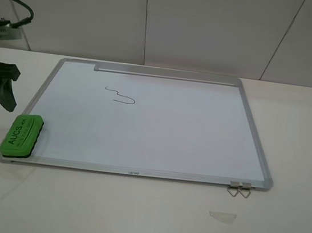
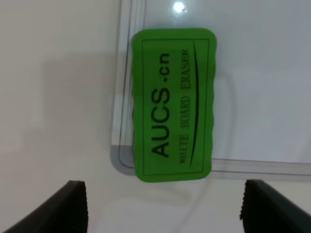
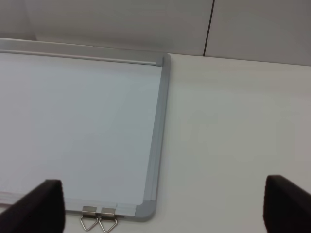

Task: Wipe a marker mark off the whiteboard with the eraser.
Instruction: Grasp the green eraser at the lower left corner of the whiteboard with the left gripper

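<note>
The marker mark (image 1: 119, 95), a thin dark squiggle, is seen on the far-left part of the whiteboard (image 1: 199, 139), just short of the silver tray strip (image 1: 164, 75) that runs along the far edge. No wiping has been done; the line is whole.

The eraser (image 1: 22, 133) is found well apart from the mark, at the board's near-left corner. It is laid flat with its dark lettering up, and its green body is set over the rounded corner of the metal frame, partly on the frame and partly on the white surface.

The left hand (image 2: 165, 211) is held to the left of the board, near the eraser but clear of it. Its two dark fingers (image 2: 73, 208) are spread well apart and nothing is gripped between them. In the left wrist view the eraser is seen ahead of the fingertips, not between them.

The right hand (image 3: 165, 208) is not caught by the high camera. In its own wrist view its fingers are likewise spread wide, and nothing is held. The board's near-right corner is framed there, and two small metal clips (image 3: 99, 221) are seen on the near edge just beside that corner.

On the pale worktop (image 1: 130, 222), near the clips, a small clear scrap (image 1: 223, 216) is seen.
</note>
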`<state>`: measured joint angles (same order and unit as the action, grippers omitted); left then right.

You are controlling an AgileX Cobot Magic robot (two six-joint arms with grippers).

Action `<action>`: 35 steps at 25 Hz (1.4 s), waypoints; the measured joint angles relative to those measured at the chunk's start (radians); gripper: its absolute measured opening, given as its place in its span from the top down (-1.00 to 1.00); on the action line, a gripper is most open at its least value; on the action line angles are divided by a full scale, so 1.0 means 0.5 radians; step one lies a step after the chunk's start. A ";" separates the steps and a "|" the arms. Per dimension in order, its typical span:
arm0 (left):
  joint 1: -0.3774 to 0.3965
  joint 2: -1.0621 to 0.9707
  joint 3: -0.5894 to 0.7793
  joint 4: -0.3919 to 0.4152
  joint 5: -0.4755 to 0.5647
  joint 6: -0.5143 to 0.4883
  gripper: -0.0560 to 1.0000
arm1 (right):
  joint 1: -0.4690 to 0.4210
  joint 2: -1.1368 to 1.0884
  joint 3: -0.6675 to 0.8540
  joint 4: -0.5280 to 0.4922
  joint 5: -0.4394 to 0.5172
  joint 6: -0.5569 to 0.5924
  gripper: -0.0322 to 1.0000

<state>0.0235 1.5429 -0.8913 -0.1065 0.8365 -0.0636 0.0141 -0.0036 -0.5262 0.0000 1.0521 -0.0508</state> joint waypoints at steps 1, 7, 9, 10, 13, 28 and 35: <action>0.000 0.048 0.000 -0.005 -0.019 0.008 -0.37 | 0.000 0.000 0.000 0.000 0.000 0.000 -0.64; 0.000 0.291 -0.001 -0.008 -0.132 0.039 -0.37 | 0.000 0.000 0.000 0.000 0.000 0.000 -0.64; 0.000 0.362 -0.001 -0.013 -0.163 0.043 -0.37 | 0.000 0.000 0.000 0.000 0.000 0.000 -0.64; 0.000 0.400 -0.001 -0.015 -0.180 0.047 -0.37 | 0.000 0.000 0.000 0.000 0.000 0.000 -0.64; 0.000 0.488 -0.001 -0.046 -0.235 0.075 -0.37 | 0.000 0.000 0.000 0.000 0.000 0.000 -0.64; 0.000 0.640 -0.002 -0.156 -0.392 0.147 -0.50 | 0.000 0.000 0.000 0.000 0.000 0.000 -0.64; 0.000 0.640 -0.002 -0.156 -0.397 0.147 -0.51 | 0.000 0.000 0.000 0.000 0.000 0.000 -0.64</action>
<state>0.0235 1.8627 -0.8925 -0.1846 0.6381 0.0100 0.0141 -0.0036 -0.5262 0.0000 1.0521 -0.0508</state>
